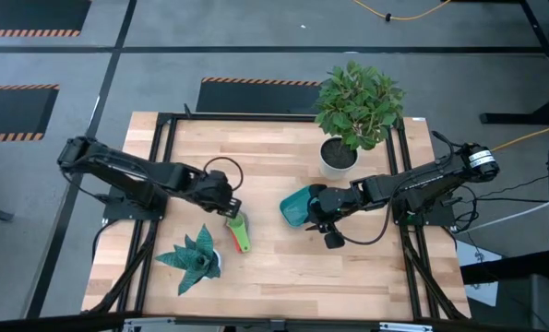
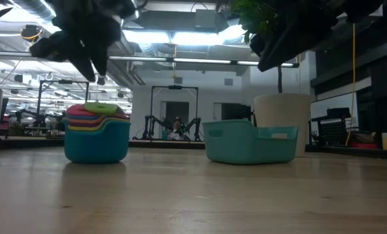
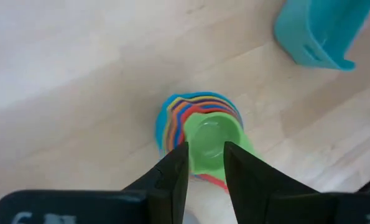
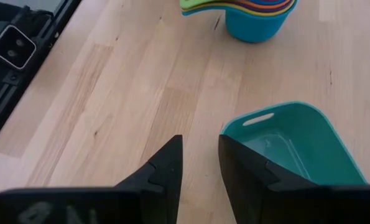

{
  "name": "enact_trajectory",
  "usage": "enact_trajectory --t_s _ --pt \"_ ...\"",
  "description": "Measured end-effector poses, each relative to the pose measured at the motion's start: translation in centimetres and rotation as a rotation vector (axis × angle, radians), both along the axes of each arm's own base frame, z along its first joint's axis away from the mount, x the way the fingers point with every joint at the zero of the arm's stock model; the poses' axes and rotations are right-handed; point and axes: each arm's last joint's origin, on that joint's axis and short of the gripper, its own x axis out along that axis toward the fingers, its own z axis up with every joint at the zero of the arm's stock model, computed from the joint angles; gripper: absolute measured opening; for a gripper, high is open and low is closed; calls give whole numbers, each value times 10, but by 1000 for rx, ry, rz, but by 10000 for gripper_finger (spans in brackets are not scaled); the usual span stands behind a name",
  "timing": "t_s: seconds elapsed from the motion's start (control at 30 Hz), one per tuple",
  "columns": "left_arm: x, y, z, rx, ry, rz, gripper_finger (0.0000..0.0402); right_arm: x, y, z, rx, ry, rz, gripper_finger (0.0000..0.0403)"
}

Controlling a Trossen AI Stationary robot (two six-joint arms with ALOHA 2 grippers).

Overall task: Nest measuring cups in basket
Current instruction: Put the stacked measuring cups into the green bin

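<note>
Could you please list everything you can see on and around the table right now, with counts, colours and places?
Measuring cups: one nested stack, blue outermost, green innermost, other colours between; exact count cannot be told; on the table, left of centre, outside the basket.
Basket: one, teal, empty, near the table's centre, right of the stack.
Leafy plant: one, green, in a white pot at the back right of the table.
Spiky plant: one, blue-green, at the front left.
Table: one, light wood, with a black frame.
Left gripper: one, dark, above the stack, fingers open.
Right gripper: one, dark, above the table by the basket's rim, fingers open.
</note>
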Motion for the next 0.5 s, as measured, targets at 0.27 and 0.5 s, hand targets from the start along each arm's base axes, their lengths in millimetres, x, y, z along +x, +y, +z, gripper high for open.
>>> enact_trajectory --t_s 0.27,0.5 --pt "-36 8 33 116 -115 -105 94 1 0 1 3 -13 0 108" --pt "-55 5 42 139 -128 -120 94 2 0 2 6 -27 0 108"
